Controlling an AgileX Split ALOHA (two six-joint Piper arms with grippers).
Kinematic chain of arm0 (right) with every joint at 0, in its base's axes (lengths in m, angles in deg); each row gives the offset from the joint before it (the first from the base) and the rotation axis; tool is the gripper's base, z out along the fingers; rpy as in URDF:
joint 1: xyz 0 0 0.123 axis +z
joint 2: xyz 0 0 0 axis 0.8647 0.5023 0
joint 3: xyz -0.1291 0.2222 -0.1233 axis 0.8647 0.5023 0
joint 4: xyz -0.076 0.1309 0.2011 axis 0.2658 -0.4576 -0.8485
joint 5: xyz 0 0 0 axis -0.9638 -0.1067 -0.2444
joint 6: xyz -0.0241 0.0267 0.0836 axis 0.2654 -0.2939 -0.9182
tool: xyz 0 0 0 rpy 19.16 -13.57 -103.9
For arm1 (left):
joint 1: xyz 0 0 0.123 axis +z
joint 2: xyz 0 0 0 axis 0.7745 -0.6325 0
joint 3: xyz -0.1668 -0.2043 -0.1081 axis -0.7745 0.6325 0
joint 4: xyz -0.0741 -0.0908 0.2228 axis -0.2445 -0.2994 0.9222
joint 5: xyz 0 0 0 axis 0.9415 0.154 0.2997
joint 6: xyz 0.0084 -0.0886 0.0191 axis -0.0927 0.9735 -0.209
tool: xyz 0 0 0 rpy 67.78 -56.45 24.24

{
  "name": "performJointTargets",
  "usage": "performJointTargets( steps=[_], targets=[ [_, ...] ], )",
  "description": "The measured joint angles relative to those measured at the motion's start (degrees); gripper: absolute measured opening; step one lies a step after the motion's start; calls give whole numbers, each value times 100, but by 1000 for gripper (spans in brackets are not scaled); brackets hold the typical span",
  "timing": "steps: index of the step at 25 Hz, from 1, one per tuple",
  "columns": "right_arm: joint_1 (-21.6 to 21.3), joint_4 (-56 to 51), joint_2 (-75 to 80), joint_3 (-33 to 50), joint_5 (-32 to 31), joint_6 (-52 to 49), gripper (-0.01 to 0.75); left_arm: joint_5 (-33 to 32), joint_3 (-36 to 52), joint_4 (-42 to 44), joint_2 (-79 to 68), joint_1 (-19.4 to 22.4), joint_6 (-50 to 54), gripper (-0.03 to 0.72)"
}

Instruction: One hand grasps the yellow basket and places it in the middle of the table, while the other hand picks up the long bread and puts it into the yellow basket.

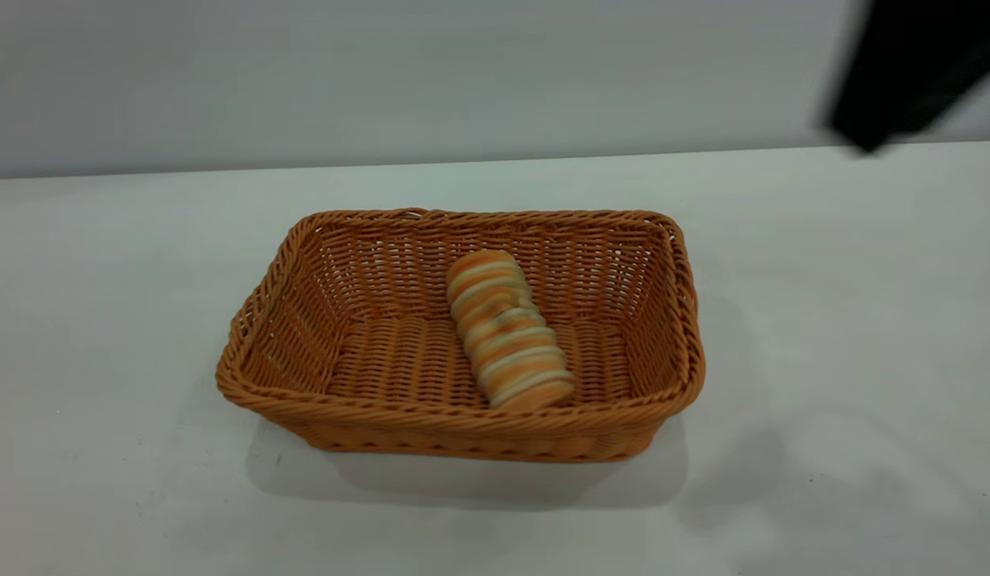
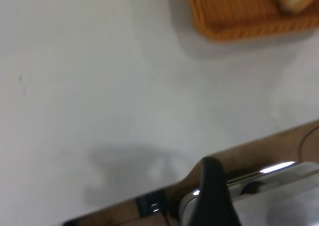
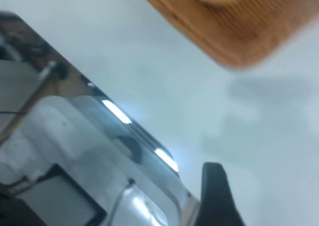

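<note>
Your yellow basket (image 1: 318,240) sits near the middle of the table (image 1: 102,280), with the long bread (image 1: 507,332) lying inside it, slanting from the far wall toward the near rim. Judging by that, both placements look done. The right arm (image 1: 911,72) hangs above the table's far right corner; the left arm isn't seen from outside. You cannot tell whether either pincer is open or closed. Should you need to shift things, the bread looks light and soft: take it across its middle, gently. The basket looks stiff and light; grip its braided rim.
</note>
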Motion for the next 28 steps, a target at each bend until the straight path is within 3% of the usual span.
performJointTargets(
  steps=[6, 12, 28],
  targets=[
    [0, 764, -1737, 1520, -160, -866, 559, 0, 1261, 579, 1495, 0, 312, 581],
    [0, 1361, -3100, 2963, -518, -1579, 558, 26, 1896, 566, 2557, 0, 415, 581],
    [0, 1619, -5371, 3270, -392, -1946, 558, 202, 2123, 518, 3036, 0, 299, 581]
  ],
)
